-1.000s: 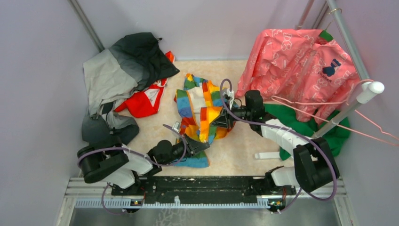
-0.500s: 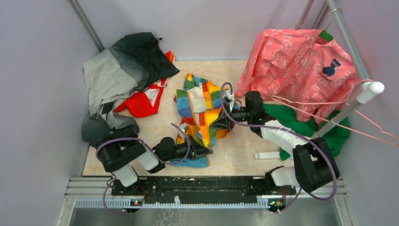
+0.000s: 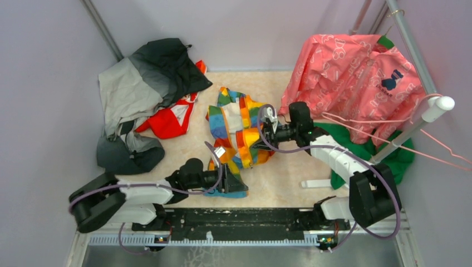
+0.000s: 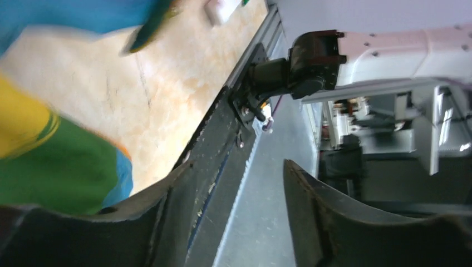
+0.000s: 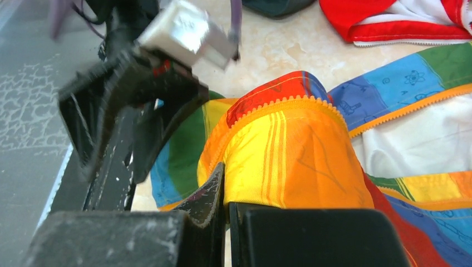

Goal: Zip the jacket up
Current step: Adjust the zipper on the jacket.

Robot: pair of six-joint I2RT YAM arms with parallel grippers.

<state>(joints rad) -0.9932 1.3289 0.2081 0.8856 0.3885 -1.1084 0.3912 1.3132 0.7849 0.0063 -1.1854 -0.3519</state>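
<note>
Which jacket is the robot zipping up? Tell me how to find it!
Start at the pale marbled table. In its middle, between the grey-and-black jacket at the back left and the pink garment hanging on the right, lies a crumpled rainbow jacket. Only it has wide stripes of many colours and an orange zipper.

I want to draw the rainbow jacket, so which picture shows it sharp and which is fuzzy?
Right wrist view: the jacket is sharp, even its zipper teeth. Left wrist view: the jacket is smeared and fuzzy. Top view: clear and evenly lit, but the jacket looks small.
</note>
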